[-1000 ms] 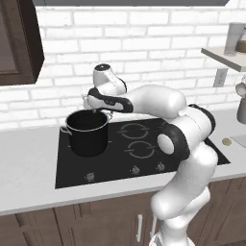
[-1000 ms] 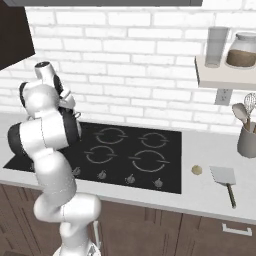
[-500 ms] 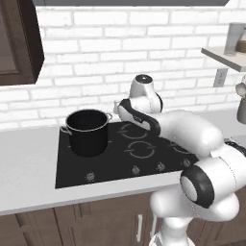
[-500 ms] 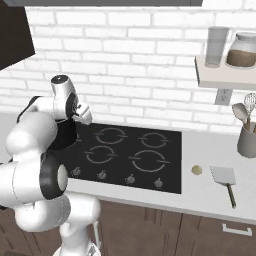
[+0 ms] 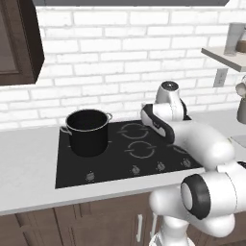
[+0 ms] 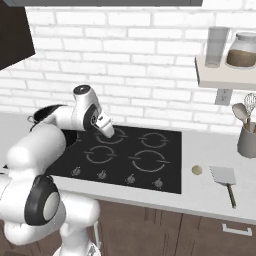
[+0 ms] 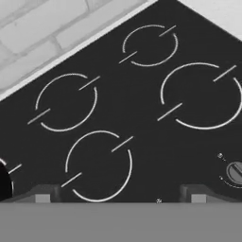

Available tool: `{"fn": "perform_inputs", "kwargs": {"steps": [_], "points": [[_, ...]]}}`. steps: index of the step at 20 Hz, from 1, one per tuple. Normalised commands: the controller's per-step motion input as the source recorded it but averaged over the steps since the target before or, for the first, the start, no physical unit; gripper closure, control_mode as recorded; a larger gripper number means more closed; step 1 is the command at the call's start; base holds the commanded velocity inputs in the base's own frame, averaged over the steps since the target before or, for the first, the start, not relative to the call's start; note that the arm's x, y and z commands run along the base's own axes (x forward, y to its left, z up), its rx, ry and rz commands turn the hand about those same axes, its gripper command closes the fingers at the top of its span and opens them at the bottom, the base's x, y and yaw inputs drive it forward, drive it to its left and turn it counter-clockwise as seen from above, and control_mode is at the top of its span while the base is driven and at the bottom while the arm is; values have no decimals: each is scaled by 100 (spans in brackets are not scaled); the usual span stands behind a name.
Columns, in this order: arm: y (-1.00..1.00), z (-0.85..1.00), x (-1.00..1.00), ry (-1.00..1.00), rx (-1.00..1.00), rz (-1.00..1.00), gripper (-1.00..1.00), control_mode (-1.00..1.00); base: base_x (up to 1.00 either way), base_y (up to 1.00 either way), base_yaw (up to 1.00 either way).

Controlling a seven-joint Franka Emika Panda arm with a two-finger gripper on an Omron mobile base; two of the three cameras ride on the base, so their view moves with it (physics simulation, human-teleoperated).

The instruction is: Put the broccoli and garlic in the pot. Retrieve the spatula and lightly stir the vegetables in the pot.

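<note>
Arm swung right, away from pot [image 5: 87, 130]; fingers [image 7: 41, 194] now over cooktop [image 5: 144, 158] middle.

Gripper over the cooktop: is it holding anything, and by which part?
Nothing is held. The gripper stands open above the black cooktop, with bare burner rings between its fingertips.

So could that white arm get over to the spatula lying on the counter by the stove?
Probably yes: the gripper is open and empty above the cooktop, and only the small round thing lies near the spatula.
</note>
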Motion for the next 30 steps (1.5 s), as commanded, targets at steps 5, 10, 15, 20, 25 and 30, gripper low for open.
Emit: {"fn": "perform_inputs", "kwargs": {"steps": [5, 10, 15, 20, 25, 30], "points": [[-100, 0, 0, 11, 0, -26, -100, -100, 0, 0, 0], [-100, -1, 0, 11, 0, -23, -100, -100, 0, 0, 0], [-100, -25, 0, 11, 0, -19, -100, -100, 0, 0, 0], [-100, -36, -2, 8, 0, -10, -100, -100, 0, 0, 0], [-100, -27, 3, 6, 1, -1, -100, -100, 0, 0, 0], [-100, -28, 10, 2, 0, 0, -100, -100, 0, 0, 0]]}}
